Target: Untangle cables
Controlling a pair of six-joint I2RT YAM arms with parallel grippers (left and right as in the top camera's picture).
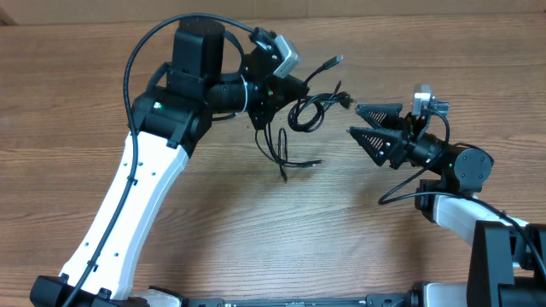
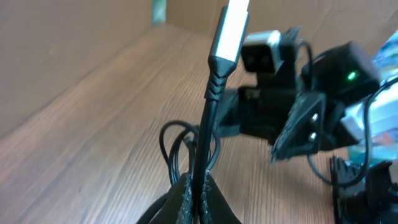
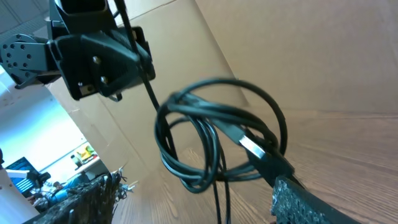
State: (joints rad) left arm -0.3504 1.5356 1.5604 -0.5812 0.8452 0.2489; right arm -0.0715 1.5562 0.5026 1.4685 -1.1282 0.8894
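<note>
The cables [image 1: 307, 112] are thin black cords bunched in loops, held above the table, with strands trailing down to the wood [image 1: 286, 162]. My left gripper [image 1: 294, 88] is shut on one cord. In the left wrist view that cord rises from the jaws [image 2: 202, 193] to a silver plug [image 2: 233, 28], with loops [image 2: 180, 143] behind. My right gripper [image 1: 352, 119] is open just right of the bunch. In the right wrist view the loops [image 3: 217, 137] hang between its spread fingers [image 3: 193, 193], and a silver-tipped plug [image 3: 252, 146] lies close to the right finger.
The wooden table [image 1: 256, 222] spreads below the cables. A loose plug end [image 1: 337, 60] sticks up behind the bunch. The left arm's thick black cable [image 1: 145, 47] arcs over its body. The table's front rail [image 1: 299, 300] runs along the bottom.
</note>
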